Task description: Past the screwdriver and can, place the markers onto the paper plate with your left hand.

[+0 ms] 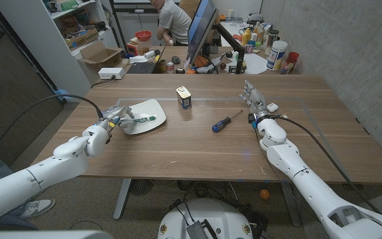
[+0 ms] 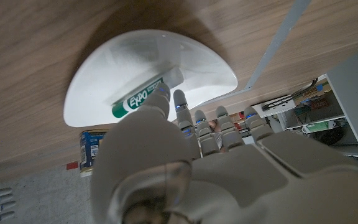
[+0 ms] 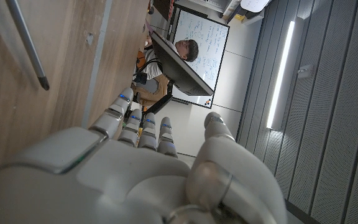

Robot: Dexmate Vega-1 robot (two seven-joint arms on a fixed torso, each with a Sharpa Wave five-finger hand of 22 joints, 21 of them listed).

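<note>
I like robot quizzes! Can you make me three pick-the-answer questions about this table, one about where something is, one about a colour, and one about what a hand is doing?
1. Where does the green-labelled marker lie?
A. On the white paper plate
B. Beside the blue-handled screwdriver
C. On top of the small can

2. What colour is the screwdriver's handle?
A. Red
B. Blue
C. Yellow

3. What is the right hand doing?
A. Gripping the screwdriver
B. Pressing on the can
C. Holding nothing, fingers apart

Answers:
1 A: the left wrist view shows the marker on the plate, by the left hand.
2 B: the head view shows a blue handle.
3 C: the hand stands empty, apart from the screwdriver.
</note>
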